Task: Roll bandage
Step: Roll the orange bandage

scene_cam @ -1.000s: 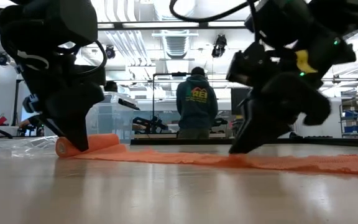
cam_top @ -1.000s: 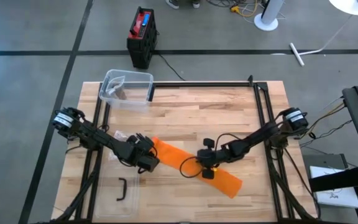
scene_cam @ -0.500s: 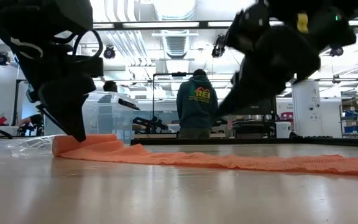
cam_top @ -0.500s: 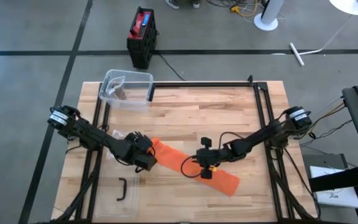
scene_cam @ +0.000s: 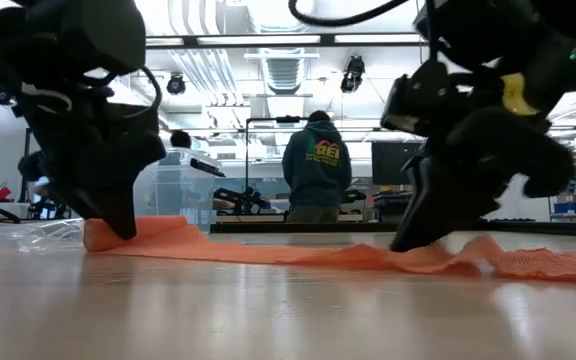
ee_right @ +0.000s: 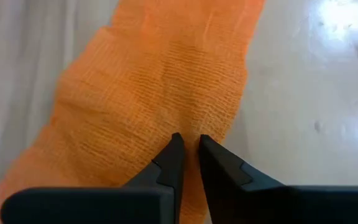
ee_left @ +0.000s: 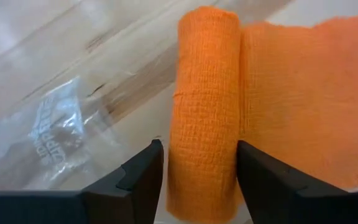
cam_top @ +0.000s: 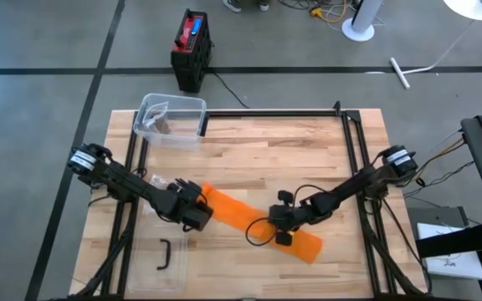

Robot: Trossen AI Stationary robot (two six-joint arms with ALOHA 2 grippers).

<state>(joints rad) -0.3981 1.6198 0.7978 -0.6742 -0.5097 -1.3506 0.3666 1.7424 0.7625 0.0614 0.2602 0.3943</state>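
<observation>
An orange bandage lies slanting across the wooden table, from the middle left toward the near right. Its left end is wound into a short roll, and my left gripper stands part open around that roll. The flat strip runs on to my right gripper, which stands shut with its tips on the cloth. Just past that gripper, the low view shows the strip humped into a wrinkle. The free end lies flat on the wood. My left gripper has the roll between its two fingers, one on each long side, near the end that faces the wrist. The fingers slant down from the table's left and lie along the roll. The roll rests on the table. My right gripper presses its shut fingertips down on the middle of the flat strip, slanting down from the table's right. The strip lies on the wood under them. Whether a fold is caught between the tips, I cannot tell.
A clear plastic bin stands at the far left. A crumpled clear bag lies beside the roll, and a clear lid with a black handle lies near the front left. Black frame rails edge the table. A person stands behind it.
My right gripper lifted off the strip, then came down on it again a little nearer the table's near edge. The strip has since humped up into a wrinkle beside it. The rolled end has stayed in place at my left gripper.
</observation>
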